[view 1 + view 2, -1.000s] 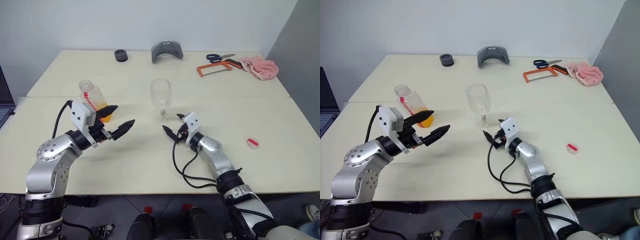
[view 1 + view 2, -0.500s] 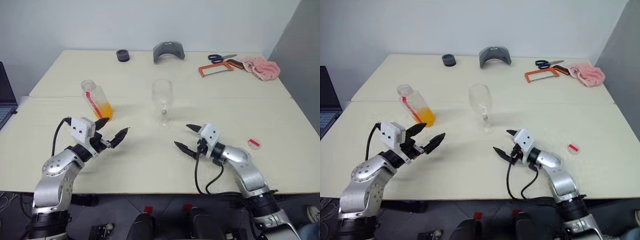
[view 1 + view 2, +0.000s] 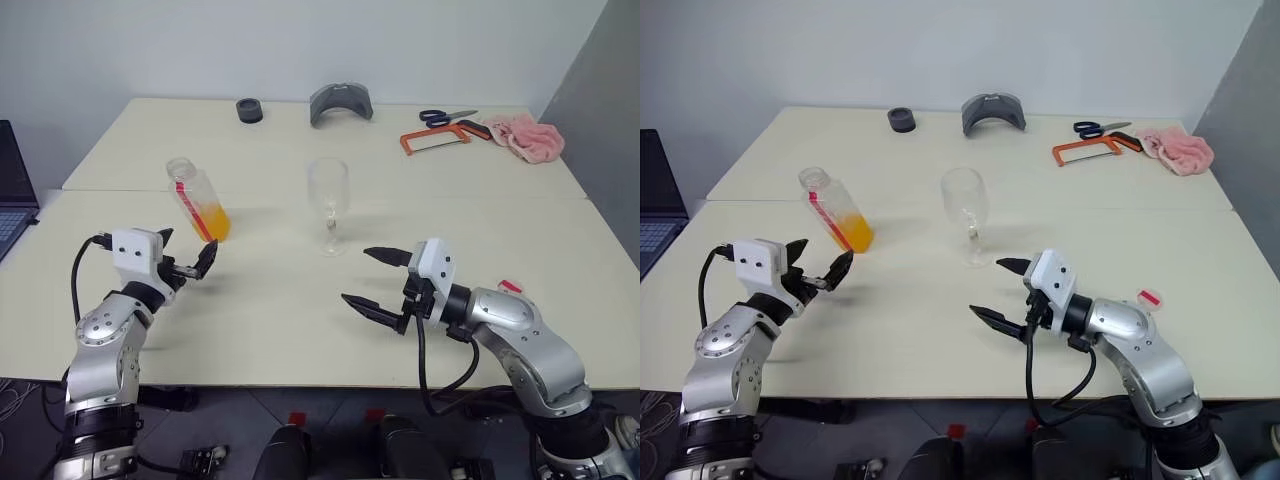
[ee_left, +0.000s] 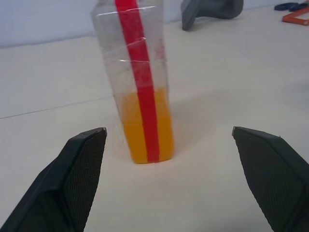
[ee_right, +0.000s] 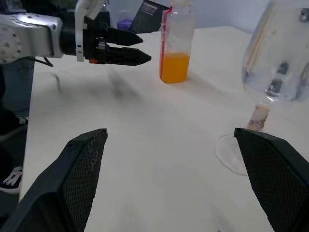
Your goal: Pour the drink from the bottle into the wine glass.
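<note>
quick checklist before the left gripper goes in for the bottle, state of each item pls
1. Left gripper open: ok.
2. Bottle upright, free, ahead of that gripper: ok.
3. Bottle's cap off: ok, small red cap lies on the table.
4. Drink in the bottle: ok, lower part filled.
5. Wine glass upright, apart from the bottle: ok.
6. Right gripper open, holding nothing, short of the glass: ok.

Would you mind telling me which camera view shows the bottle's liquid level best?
The left wrist view: the bottle is close, and the orange drink fills its lower part. The head views show the bottle whole but small; the right wrist view shows it far off.
</note>
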